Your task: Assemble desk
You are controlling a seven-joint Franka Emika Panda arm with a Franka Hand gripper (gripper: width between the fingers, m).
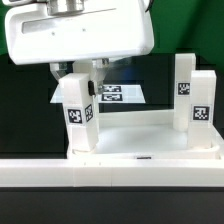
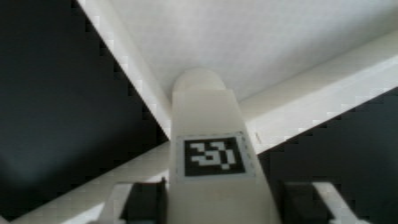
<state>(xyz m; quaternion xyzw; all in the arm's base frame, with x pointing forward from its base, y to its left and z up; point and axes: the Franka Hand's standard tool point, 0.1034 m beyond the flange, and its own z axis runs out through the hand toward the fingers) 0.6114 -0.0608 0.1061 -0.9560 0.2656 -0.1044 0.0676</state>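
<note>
The white tray-like tabletop (image 1: 150, 140) lies in the middle of the exterior view. At its corner on the exterior view's left a white square leg (image 1: 80, 115) with a black-and-white tag stands upright. My gripper (image 1: 82, 78) comes down from above and is shut on this leg's top. In the wrist view the leg (image 2: 217, 130) runs away from the camera towards the tabletop (image 2: 267, 50), and a dark finger pad (image 2: 146, 205) presses each side of it, with my gripper (image 2: 226, 208) round it. Two more tagged legs (image 1: 183, 95) (image 1: 203, 105) stand upright at the tabletop's other end.
A long white low wall (image 1: 110, 178) runs across the front, just before the tabletop. The marker board (image 1: 118, 93) lies flat on the dark table behind the tabletop. The gripper's big white body (image 1: 80, 35) hides what is behind it.
</note>
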